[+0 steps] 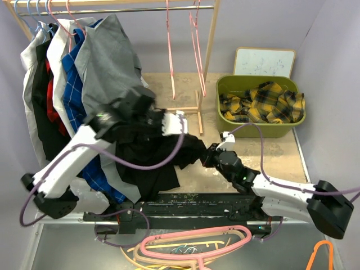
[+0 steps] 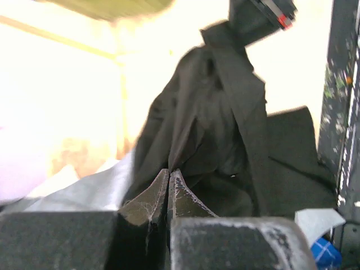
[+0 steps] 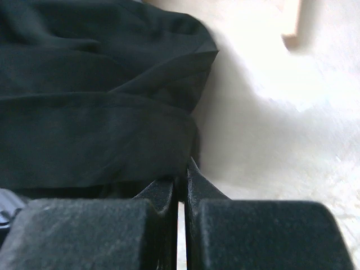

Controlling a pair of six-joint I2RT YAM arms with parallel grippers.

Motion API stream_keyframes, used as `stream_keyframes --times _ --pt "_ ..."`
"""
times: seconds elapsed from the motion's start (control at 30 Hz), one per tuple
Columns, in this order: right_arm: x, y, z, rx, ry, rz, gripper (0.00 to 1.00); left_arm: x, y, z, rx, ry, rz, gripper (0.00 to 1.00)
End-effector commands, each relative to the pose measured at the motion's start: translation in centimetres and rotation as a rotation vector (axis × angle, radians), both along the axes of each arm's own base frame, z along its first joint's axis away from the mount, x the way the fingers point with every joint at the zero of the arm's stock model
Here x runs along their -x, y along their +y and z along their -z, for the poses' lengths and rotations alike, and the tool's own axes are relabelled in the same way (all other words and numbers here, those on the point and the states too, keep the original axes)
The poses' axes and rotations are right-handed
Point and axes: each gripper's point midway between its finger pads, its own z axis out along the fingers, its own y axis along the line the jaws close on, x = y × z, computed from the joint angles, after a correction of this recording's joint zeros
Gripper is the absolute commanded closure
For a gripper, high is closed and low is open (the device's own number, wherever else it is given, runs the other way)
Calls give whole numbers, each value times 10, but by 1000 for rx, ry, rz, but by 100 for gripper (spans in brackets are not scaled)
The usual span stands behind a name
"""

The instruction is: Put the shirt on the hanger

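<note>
Shirt (image 1: pixel 151 164): black, bunched and lifted over the middle of the tabletop, a little toward the left edge, held between both grippers.
Left gripper (image 2: pixel 169 179): jaws pressed together, pinching a fold of the shirt.
Right gripper (image 3: pixel 183 174): jaws closed tight on the shirt's edge, near the tabletop's centre.
Hanger (image 1: pixel 170 62): thin and pink, hanging from the rail along the far edge, apart from the shirt.
Green bin (image 1: pixel 253 130): far right corner, holding yellow-and-black plaid cloth (image 1: pixel 264 101).
</note>
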Motion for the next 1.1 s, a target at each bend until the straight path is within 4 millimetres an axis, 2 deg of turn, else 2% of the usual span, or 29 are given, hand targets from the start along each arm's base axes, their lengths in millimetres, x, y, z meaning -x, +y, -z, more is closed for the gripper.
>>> stream_keyframes --times 0.0,0.13,0.3,0.47,0.5,0.53,0.6,0.67,0.7,0.73,0.8,0.87,0.93,0.97,1.0,1.07 --pt "-3 20 -78 -51 -202 -128 100 7 20 -63 195 -9 -68 100" --pt "4 26 -132 -35 -330 -222 100 -1 39 -116 344 -85 -159 100" --pt "20 29 -219 -47 -472 -330 100 3 60 -187 519 -175 -212 100" --pt "42 28 -331 -64 -579 -432 100 14 76 -240 622 -274 -230 100" --pt "48 25 -363 -87 -609 -444 100 15 77 -248 639 -293 -233 100" --pt "51 25 -379 -99 -610 -457 100 17 80 -259 659 -315 -238 100" --pt "53 29 -394 -128 -576 -467 100 18 84 -276 702 -351 -256 100" --pt "51 29 -397 -159 -529 -445 100 6 86 -282 724 -369 -311 100" --pt "49 30 -387 -158 -477 -432 100 -6 87 -276 725 -356 -362 100" --pt "49 32 -377 -158 -430 -430 100 -26 83 -253 692 -318 -420 100" --pt "52 37 -349 -170 -320 -439 100 -65 90 -212 635 -294 -587 100" --pt "54 41 -313 -200 -211 -432 100 -94 97 -167 564 -291 -706 100" --pt "50 42 -270 -227 -107 -376 100 -113 99 -124 501 -274 -773 100" --pt "48 41 -257 -252 -86 -350 100 -119 97 -106 483 -257 -781 100" --pt "47 44 -231 -267 -40 -335 100 -123 94 -89 468 -232 -792 100" --pt "42 47 -201 -317 20 -283 100 -131 87 -53 450 -164 -805 100"
